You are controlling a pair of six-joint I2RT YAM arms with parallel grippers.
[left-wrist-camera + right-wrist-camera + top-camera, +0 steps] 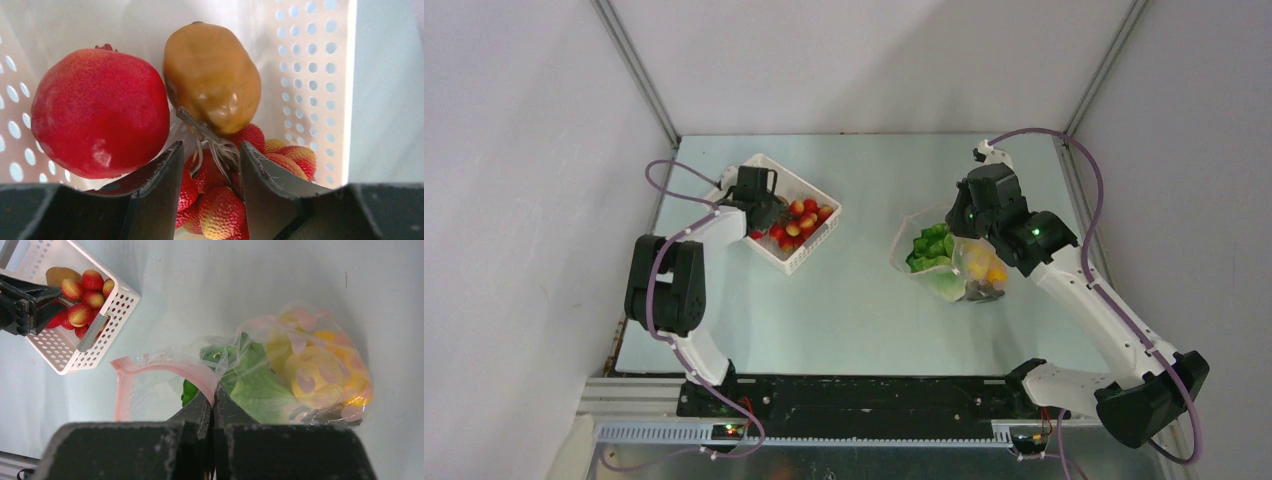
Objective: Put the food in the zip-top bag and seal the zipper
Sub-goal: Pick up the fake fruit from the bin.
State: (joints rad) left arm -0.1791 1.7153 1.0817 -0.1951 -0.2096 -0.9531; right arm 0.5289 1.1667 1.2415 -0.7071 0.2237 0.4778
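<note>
The clear zip-top bag (300, 375) lies on the table with green (260, 390) and yellow (310, 375) toy food inside, and also shows in the top view (944, 265). My right gripper (214, 397) is shut on its pink zipper strip (165, 367) and holds the mouth open. My left gripper (212, 150) is down in the white basket (310, 75). It is open, its jaws either side of the stem of the small red fruits (220, 210). A big red fruit (100, 112) and a brown fruit (212, 75) lie just beyond.
The white basket (799, 262) stands at the back left of the table, the bag at the right middle. Grey walls close in the table on three sides. My right arm (1104, 300) reaches across the right side.
</note>
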